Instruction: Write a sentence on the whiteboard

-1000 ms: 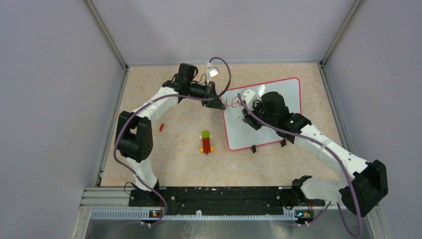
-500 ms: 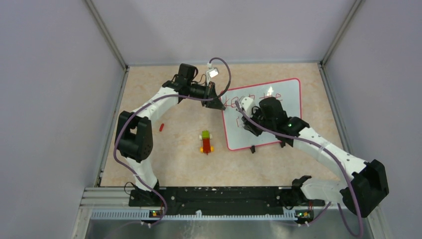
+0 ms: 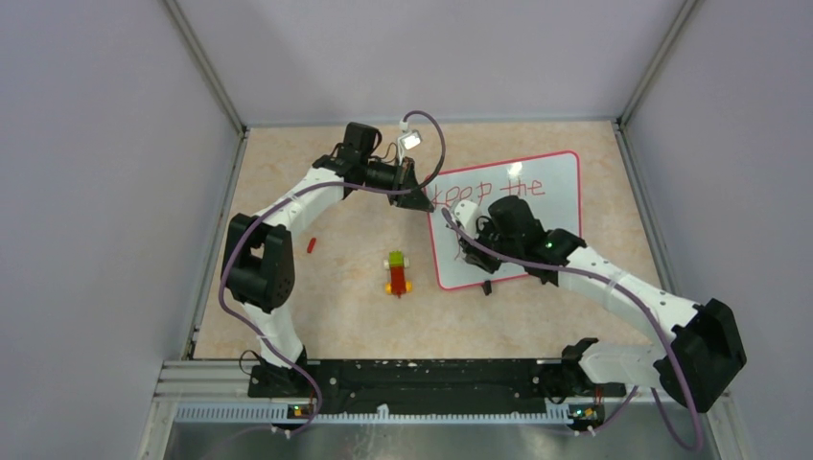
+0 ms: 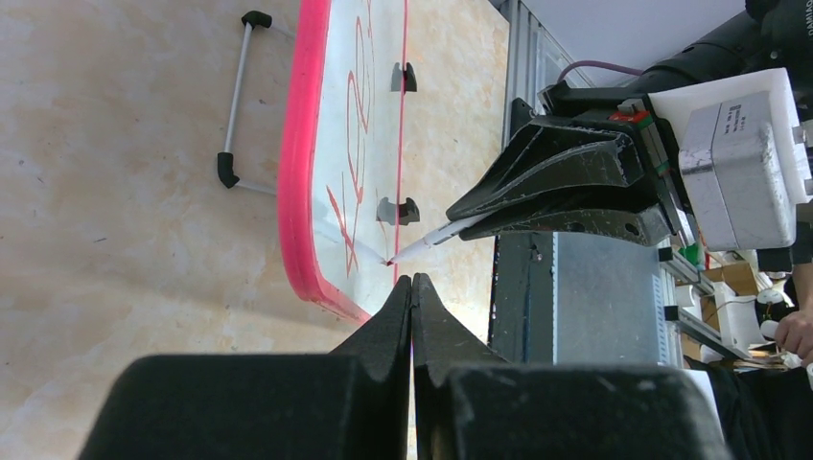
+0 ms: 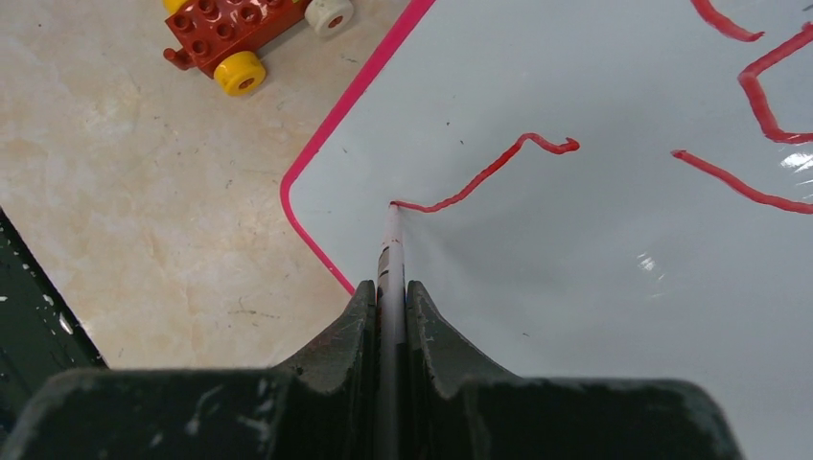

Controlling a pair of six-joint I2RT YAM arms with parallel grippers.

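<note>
The whiteboard (image 3: 546, 220) stands propped at a slant at the right of the table, pink-rimmed, with "Keep the" in red (image 3: 489, 189) along its far edge. My right gripper (image 3: 461, 237) hovers over the board's left part, shut on a white marker (image 5: 390, 251). The marker's tip touches the board (image 5: 575, 287) at the end of a fresh red stroke (image 5: 489, 172). My left gripper (image 3: 423, 201) is shut with nothing in it, its tips (image 4: 411, 280) at the board's far-left corner (image 4: 316, 278). The left wrist view also shows the marker (image 4: 431, 236) touching the whiteboard (image 4: 379, 115).
A small toy car of coloured bricks (image 3: 397, 273) stands just left of the board, seen also in the right wrist view (image 5: 244, 34). A small red piece (image 3: 312, 245) lies further left. Two black clip feet (image 3: 488, 287) sit at the board's near edge. Walls enclose the table.
My right gripper with the marker has moved toward the board's near-left part, uncovering "Keep the" and drawing a new red stroke below it. The left arm has not moved.
</note>
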